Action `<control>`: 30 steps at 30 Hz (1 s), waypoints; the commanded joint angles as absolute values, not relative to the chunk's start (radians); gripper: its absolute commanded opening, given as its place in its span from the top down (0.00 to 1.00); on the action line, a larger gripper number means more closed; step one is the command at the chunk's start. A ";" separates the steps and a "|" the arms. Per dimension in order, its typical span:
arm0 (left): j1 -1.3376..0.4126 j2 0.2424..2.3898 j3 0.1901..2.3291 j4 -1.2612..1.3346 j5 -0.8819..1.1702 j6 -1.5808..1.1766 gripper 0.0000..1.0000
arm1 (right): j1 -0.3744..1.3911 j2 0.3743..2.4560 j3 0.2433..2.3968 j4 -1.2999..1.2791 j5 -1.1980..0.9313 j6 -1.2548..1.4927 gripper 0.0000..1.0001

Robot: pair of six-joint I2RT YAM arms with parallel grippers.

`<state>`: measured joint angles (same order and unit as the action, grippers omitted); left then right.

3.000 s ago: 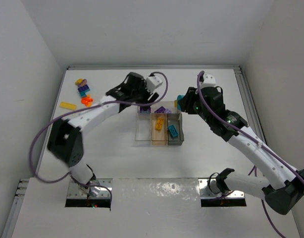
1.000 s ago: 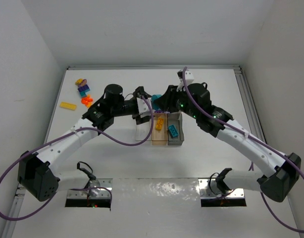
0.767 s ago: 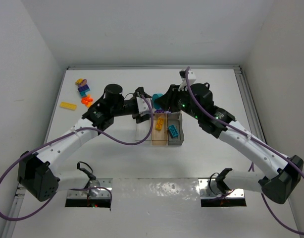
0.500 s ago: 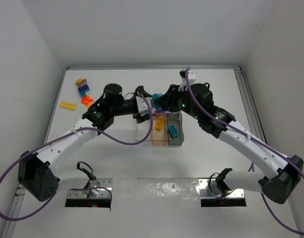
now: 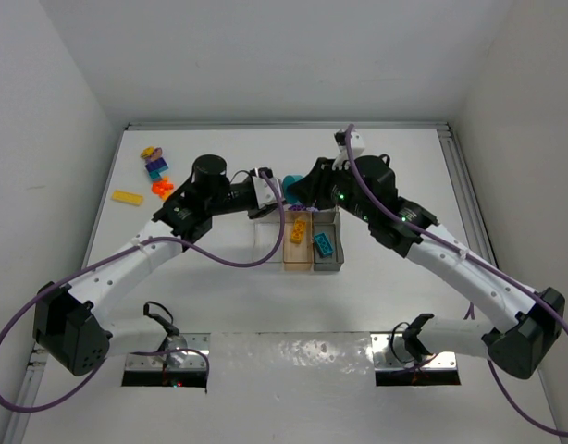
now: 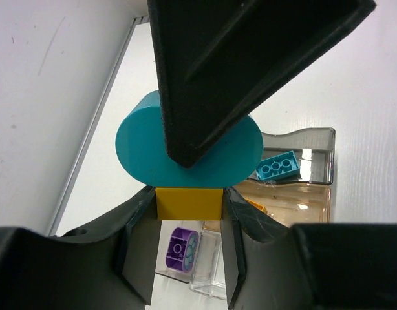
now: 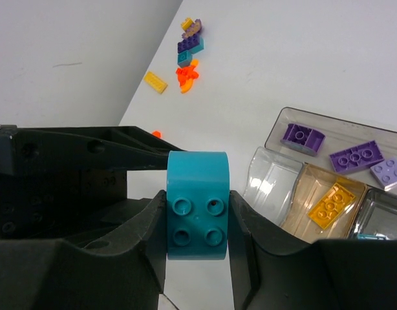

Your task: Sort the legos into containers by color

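My two grippers meet above the back left of the clear tray (image 5: 265,248). My right gripper (image 5: 302,191) is shut on a rounded teal brick (image 7: 196,205), also visible from above (image 5: 291,181). My left gripper (image 5: 268,198) is shut on a small yellow brick (image 6: 189,202) that sits against the underside of the teal brick (image 6: 140,152). The tray holds purple bricks (image 7: 355,156) in the long bin, an orange-yellow brick (image 7: 331,205) in the middle bin and a teal-blue brick (image 5: 323,243) in the right bin. The clear left bin (image 7: 269,181) shows nothing in it.
Loose bricks lie at the back left: a yellow one (image 5: 128,196), an orange one (image 5: 162,190) and a stack of yellow, purple and teal (image 5: 154,165). White walls close in on the left, back and right. A metal rail (image 5: 460,176) runs along the right edge.
Over three seconds the left gripper rose and tilted level while the right arm swung inward, which brought the grippers together over the tray's back left. In the last half second the left wrist shifted slightly; the right arm barely moved.
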<state>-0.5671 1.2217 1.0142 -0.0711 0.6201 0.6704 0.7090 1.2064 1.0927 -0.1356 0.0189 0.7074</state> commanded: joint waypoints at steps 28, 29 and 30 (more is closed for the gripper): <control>-0.729 1.511 0.956 -0.028 0.370 0.339 0.60 | 0.514 1.089 0.859 -0.345 0.175 0.655 1.00; -0.730 1.526 0.963 -0.031 0.373 0.307 0.57 | 0.512 1.089 0.854 -0.342 0.172 0.658 1.00; -0.730 1.558 0.974 -0.032 0.370 0.293 0.54 | 0.512 1.091 0.850 -0.334 0.166 0.658 1.00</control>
